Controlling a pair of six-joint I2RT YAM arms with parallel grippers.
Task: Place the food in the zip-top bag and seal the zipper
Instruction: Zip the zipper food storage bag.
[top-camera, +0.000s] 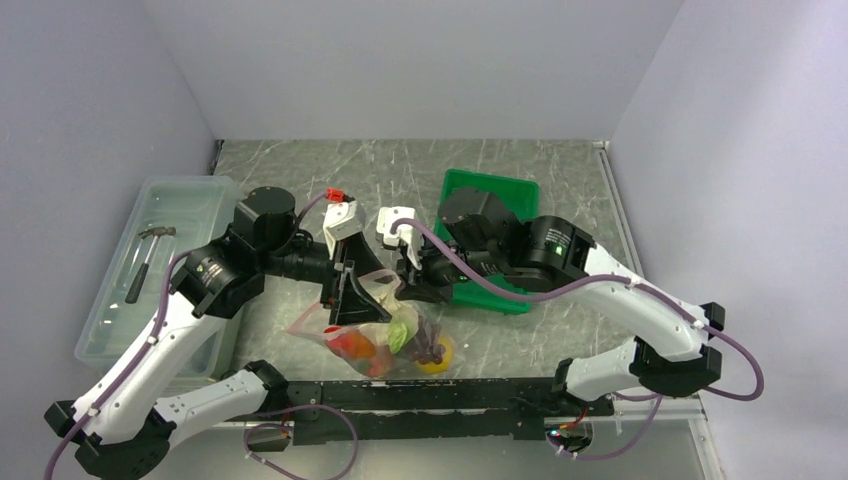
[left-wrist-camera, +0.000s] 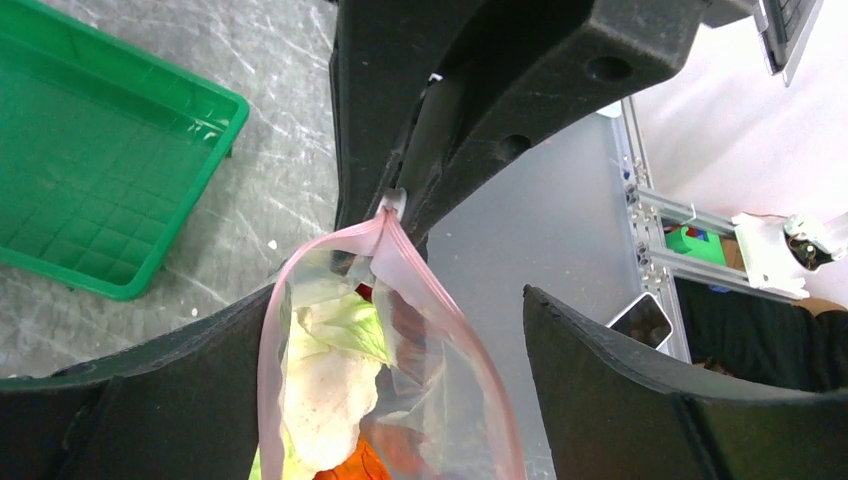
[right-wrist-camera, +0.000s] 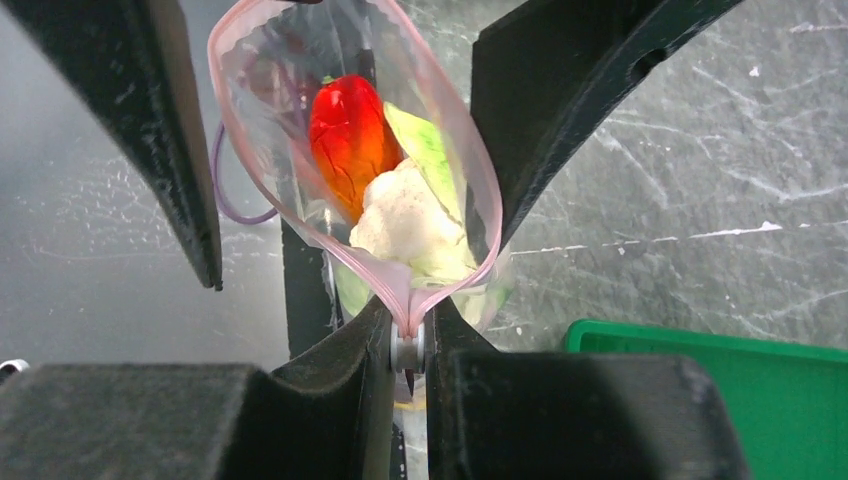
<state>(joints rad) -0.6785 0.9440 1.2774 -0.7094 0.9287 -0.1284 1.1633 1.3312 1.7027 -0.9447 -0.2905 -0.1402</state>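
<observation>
Your right gripper (right-wrist-camera: 408, 345), jaws clamped on one end of the zipper (left-wrist-camera: 270, 340), holds the light, limp-looking zip-top bag (top-camera: 375, 335) of food (right-wrist-camera: 345, 140) between the wide-spread jaws of the left gripper (left-wrist-camera: 398, 295); pinch that likely firmer strip, not the slick film.

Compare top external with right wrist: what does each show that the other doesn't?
Top only: bin with hammer at the left. Right wrist only: close-up of the right hand pinching one end of the zipper, the mouth gaping open above it. Both: bag, bell pepper, cauliflower, green tray.
</observation>
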